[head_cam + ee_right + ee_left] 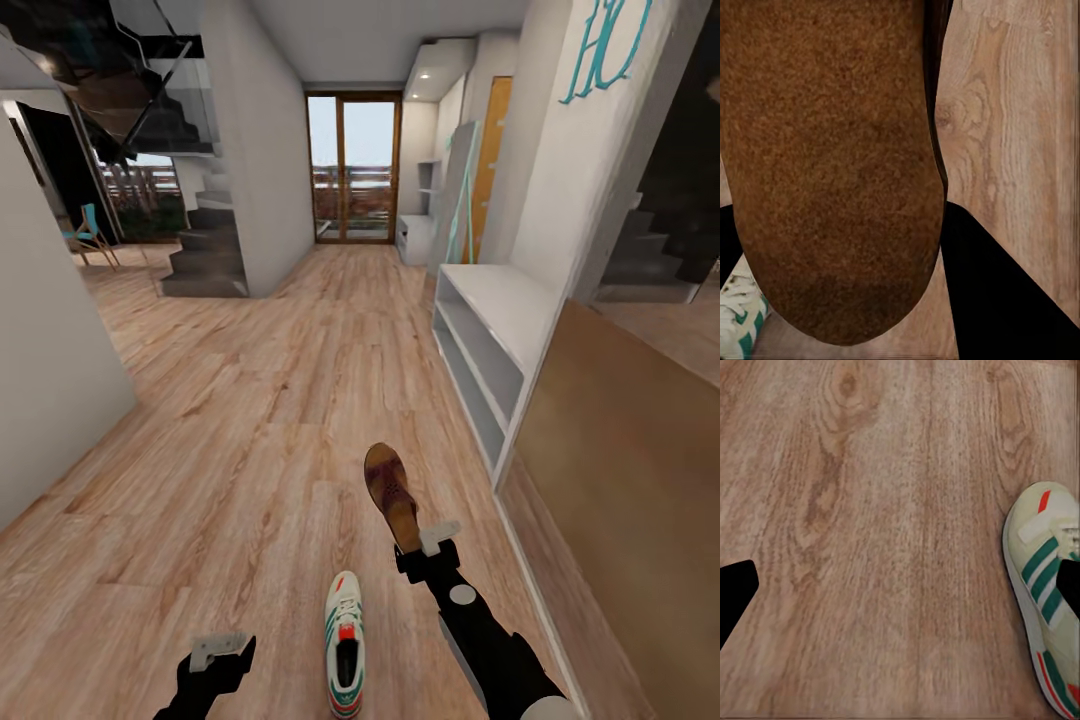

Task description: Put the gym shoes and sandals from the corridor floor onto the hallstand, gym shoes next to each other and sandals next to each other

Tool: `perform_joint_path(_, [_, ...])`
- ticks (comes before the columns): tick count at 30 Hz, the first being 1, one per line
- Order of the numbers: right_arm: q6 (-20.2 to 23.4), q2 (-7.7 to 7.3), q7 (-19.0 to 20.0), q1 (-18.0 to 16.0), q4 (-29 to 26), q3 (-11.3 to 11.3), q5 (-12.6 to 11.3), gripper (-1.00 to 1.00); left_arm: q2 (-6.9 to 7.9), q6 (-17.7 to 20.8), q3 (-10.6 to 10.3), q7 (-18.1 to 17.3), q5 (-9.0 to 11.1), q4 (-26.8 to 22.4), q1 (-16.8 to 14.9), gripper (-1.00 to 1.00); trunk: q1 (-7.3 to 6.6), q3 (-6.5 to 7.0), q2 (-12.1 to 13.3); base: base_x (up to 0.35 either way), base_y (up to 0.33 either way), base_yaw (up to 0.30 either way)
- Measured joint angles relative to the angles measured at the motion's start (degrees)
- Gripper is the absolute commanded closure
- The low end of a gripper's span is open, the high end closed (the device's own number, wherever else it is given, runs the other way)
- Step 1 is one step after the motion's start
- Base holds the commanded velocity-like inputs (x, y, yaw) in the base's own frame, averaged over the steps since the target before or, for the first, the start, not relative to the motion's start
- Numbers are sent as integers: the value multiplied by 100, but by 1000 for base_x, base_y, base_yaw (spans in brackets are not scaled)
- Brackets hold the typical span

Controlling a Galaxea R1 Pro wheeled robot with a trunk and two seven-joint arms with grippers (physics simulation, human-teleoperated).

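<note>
My right gripper (410,545) is shut on the heel end of a dark brown sandal (390,492), held above the corridor floor (260,440). In the right wrist view the sandal's brown footbed (832,165) sits between the black fingers (1005,300). One white gym shoe (344,645) with green stripes lies on the floor between my arms, also seen in the right wrist view (739,322). My left gripper (215,652) hangs open to the left of it; in the left wrist view the shoe (1046,585) lies by one finger (731,592). The hallstand (415,238) stands just ahead on the right.
The plain white two-shelf hallstand (485,345) lines the right wall ahead, with a brown panel (620,470) nearer. A glass door (352,168) ends the corridor. Stairs (205,240) and a white wall (50,360) are on the left.
</note>
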Motion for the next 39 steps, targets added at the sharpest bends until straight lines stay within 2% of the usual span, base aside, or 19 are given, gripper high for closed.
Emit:
perform_joint_path(12, [-1, 13, -4, 0, -3, 4, 3, 100, 2, -15, 11, 0, 39, 1, -1, -100, -1, 0, 0, -82, -110, 0])
perform_joint_path(18, [6, 151, -7, 0, 0, 4, 7, 100, 3, 4, 11, 47, 53, -31, -33, -100, -1, 0, 0, -5, -6, 0])
perform_joint_path(25, [8, 188, -8, 0, -1, 4, 9, 100, 2, 30, 9, 570, 137, 14, -375, -100, -1, 0, 0, 0, 0, 0])
perform_joint_path(26, [8, 192, -8, 0, 0, -2, 10, 100, -7, 97, -3, 826, 149, 25, -506, -100, -1, 1, 0, 0, 0, 0])
perform_joint_path(29, [8, 197, 0, 0, -23, -2, 9, 100, -76, 395, -14, 977, 149, 33, -638, -100, -1, 0, 0, 0, 0, 0])
perform_joint_path(31, [10, 246, 6, -2, -361, 1, 13, 100, -141, 570, -21, 1019, 145, 30, -678, -100, -1, 1, 0, 0, 0, 0])
perform_joint_path(35, [130, 322, 1, -1, -1073, 5, 7, 100, -165, 587, -20, 1028, 146, 33, -679, -100, -1, 0, 0, 0, 0, 0])
perform_joint_path(39, [661, 411, 6, 0, -1573, 9, 1, 100, -191, 570, -28, 1022, 142, 35, -667, -100, -1, 0, 0, 0, 0, 0])
